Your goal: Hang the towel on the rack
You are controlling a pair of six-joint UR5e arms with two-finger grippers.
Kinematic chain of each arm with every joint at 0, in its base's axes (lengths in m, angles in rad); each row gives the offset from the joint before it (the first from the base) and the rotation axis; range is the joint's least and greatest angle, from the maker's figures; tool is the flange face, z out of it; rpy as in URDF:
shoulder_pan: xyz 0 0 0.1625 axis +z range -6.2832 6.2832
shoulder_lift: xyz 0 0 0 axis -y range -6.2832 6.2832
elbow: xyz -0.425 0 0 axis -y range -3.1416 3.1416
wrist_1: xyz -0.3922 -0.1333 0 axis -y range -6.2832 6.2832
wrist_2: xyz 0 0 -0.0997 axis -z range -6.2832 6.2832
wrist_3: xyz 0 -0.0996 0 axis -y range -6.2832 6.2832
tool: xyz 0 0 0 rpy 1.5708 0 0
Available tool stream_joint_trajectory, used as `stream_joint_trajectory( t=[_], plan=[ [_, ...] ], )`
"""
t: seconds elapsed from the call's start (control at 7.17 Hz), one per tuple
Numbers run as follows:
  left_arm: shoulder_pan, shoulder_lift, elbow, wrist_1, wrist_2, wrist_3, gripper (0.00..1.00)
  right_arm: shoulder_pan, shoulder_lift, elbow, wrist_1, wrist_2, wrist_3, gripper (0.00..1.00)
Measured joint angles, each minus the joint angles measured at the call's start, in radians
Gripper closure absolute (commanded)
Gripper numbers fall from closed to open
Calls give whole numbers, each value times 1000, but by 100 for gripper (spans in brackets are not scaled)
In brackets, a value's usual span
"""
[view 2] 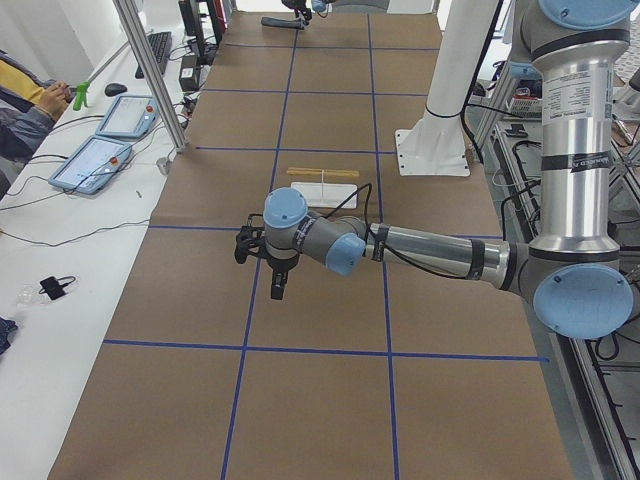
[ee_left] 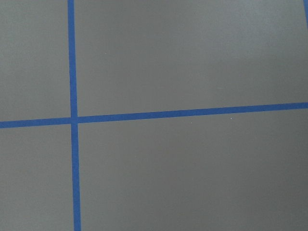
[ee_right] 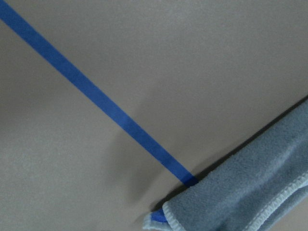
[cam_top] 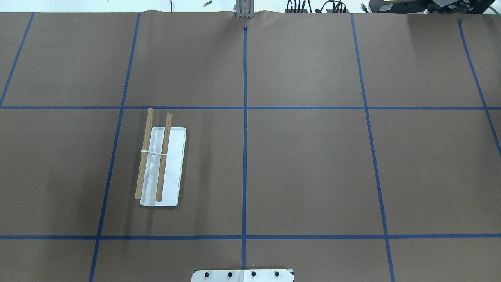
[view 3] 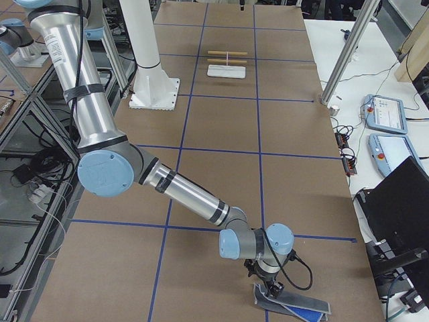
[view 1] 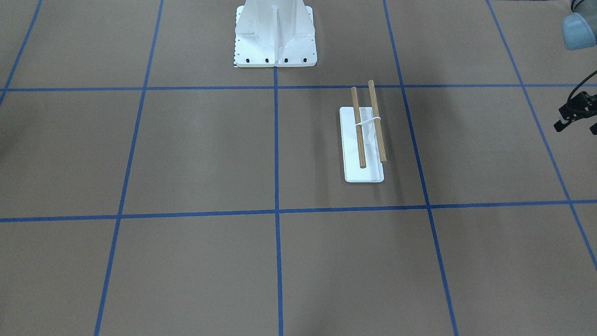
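The rack (cam_top: 160,164) stands on the robot's left half of the table, with a white base and two wooden dowels, both bare. It also shows in the front view (view 1: 364,140). The grey towel (view 3: 301,308) lies folded flat at the table's far right end; its hemmed corner fills the lower right of the right wrist view (ee_right: 250,192). My right gripper (view 3: 271,290) points down at the towel's near edge; it is open, but I cannot tell whether it is touching. My left gripper (view 2: 277,285) hovers above bare table, partly seen at the front view's edge (view 1: 576,112); it is open.
The large white bolted pedestal (view 1: 275,37) stands at the robot's side of the table. Blue tape lines grid the brown tabletop (ee_left: 144,115). A side desk with tablets (view 2: 100,150) and an aluminium post (view 2: 150,75) border the operators' side.
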Motion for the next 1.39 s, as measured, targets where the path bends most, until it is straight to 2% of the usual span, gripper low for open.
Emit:
stream_joint_trajectory(
  t=[0.28,0.42,0.56,0.84,1.39],
  plan=[
    [0,0,0,0,0,1,1,-4,0,-27,29,-1,0,35],
    [0,0,0,-1,0,1,1,-5,0,-30,33,-2,0,43],
    [0,0,1,-1,0,2,1,-5,0,-32,35,-4,1,66],
    [0,1,2,-1,0,3,1,-5,1,-32,35,-5,1,100],
    [0,3,3,-1,1,3,1,-13,16,-41,31,-5,6,100]
  ],
)
